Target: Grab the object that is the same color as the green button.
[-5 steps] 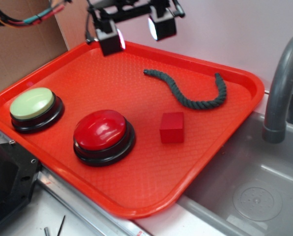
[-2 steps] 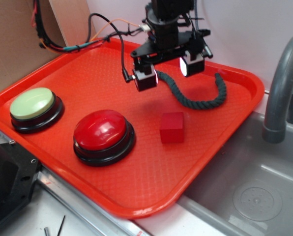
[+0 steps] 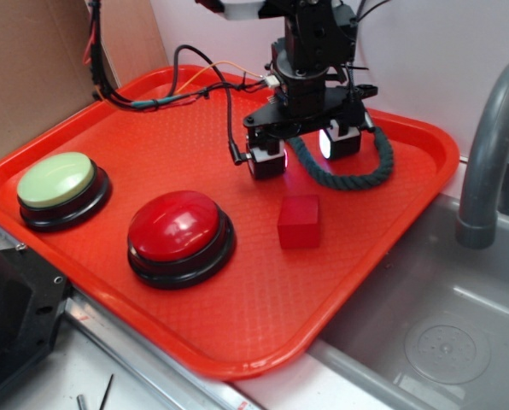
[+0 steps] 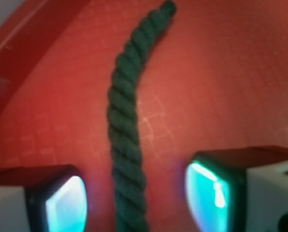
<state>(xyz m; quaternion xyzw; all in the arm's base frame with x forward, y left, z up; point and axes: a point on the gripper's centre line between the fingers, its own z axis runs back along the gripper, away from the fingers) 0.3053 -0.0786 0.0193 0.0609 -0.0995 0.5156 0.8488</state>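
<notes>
The dark green twisted rope (image 3: 357, 175) lies curved on the red tray (image 3: 263, 316) toward its back right. In the wrist view the rope (image 4: 127, 130) runs straight between the two glowing finger pads, with a gap on each side. My gripper (image 3: 304, 150) hangs low over the rope's left part, open, one finger on each side of it. In the wrist view the gripper (image 4: 139, 200) straddles the rope without touching it. The green button (image 3: 56, 181), pale green dome on a black base, sits at the tray's left.
A red-domed button (image 3: 174, 227) stands at the tray's front middle. A small red cube (image 3: 299, 221) lies just in front of the gripper. A grey sink (image 3: 442, 333) and a grey faucet (image 3: 487, 145) are to the right. Cardboard stands at the back left.
The gripper has come from the tray's back edge, forward and right, and dropped lower until its open fingers straddle the rope. The rope, cube and buttons have not moved.
</notes>
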